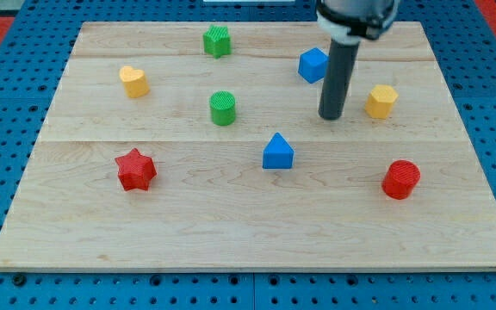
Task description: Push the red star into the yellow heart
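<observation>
While my tip (331,116) rests bare on the wooden board (248,232), touching no block, it stands between the blue cube (313,65) and the yellow hexagon (381,101). Well apart, toward the view's lower left, sits the red star (135,169), showing no clear long axis. Above it lies the yellow heart (133,81), lobes toward the view's top.
</observation>
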`<state>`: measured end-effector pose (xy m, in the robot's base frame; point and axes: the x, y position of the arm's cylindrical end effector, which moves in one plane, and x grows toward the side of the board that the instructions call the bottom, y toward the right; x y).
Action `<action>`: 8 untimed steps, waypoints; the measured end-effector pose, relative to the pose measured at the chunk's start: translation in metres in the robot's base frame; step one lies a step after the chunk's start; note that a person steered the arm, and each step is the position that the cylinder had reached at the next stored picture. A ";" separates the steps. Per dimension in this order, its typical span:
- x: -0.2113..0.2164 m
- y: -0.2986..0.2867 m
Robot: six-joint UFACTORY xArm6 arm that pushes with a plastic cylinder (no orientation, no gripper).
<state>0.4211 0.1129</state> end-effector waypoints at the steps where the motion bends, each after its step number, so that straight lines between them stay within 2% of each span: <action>1: 0.062 -0.035; 2: 0.081 -0.063; 3: 0.102 -0.129; 4: 0.089 -0.211; 5: 0.076 -0.260; 6: 0.095 -0.273; 7: 0.092 -0.304; 8: 0.058 -0.304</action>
<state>0.4794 -0.1914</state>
